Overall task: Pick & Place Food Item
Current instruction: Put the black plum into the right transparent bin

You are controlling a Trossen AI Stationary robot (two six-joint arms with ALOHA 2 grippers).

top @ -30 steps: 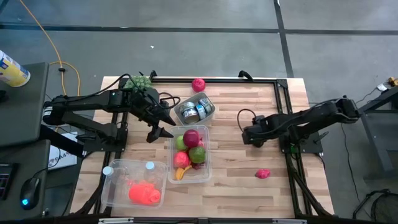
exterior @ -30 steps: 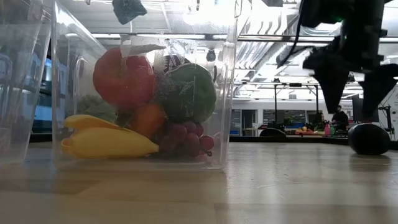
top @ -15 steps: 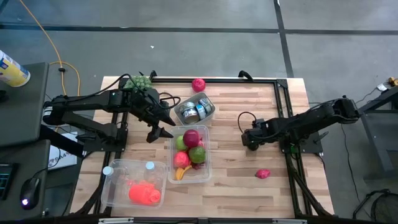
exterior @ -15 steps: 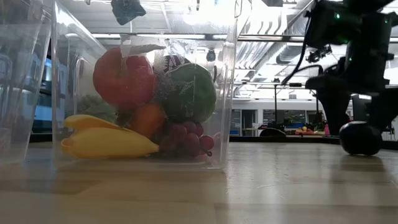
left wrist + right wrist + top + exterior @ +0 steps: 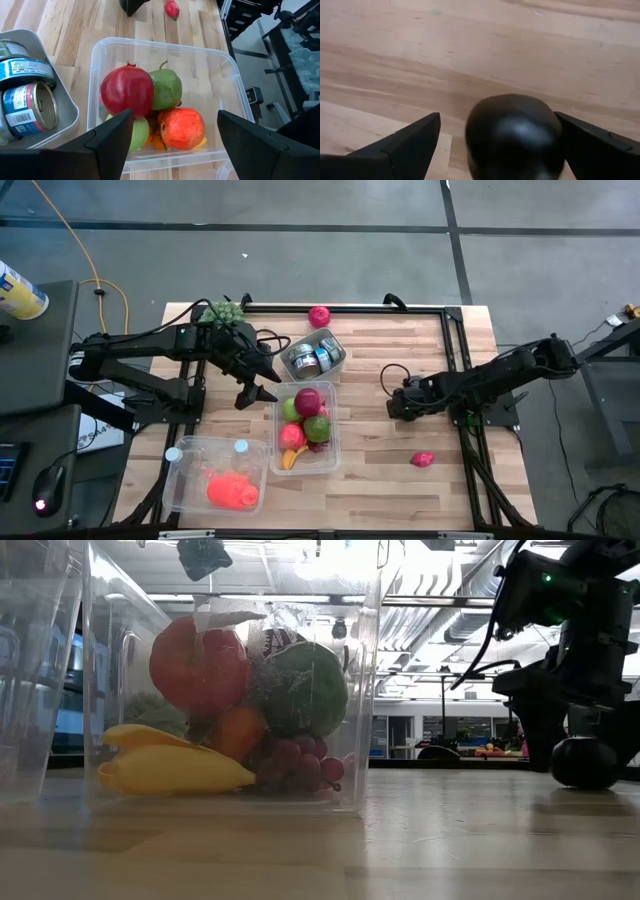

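**Right claw open around dark round item on worktop**

A dark round food item point(image 5: 514, 129) is seen resting on the wooden worktop point(image 5: 400, 470), right of centre; in the high view it is hidden under the right claw point(image 5: 393, 404). The right claw is lowered to it with fingers spread wide, one on each side, not yet closed on it. In the low view the dark ball point(image 5: 584, 762) sits on the wood between the fingers.

Left of it, a clear fruit tub point(image 5: 334, 442) is packed with fruit. The left claw point(image 5: 255, 394) is held open just beside the tub's far-left corner. A small pink piece point(image 5: 422, 459) lies nearer, right. A tray of cans point(image 5: 337, 351) is behind the tub.
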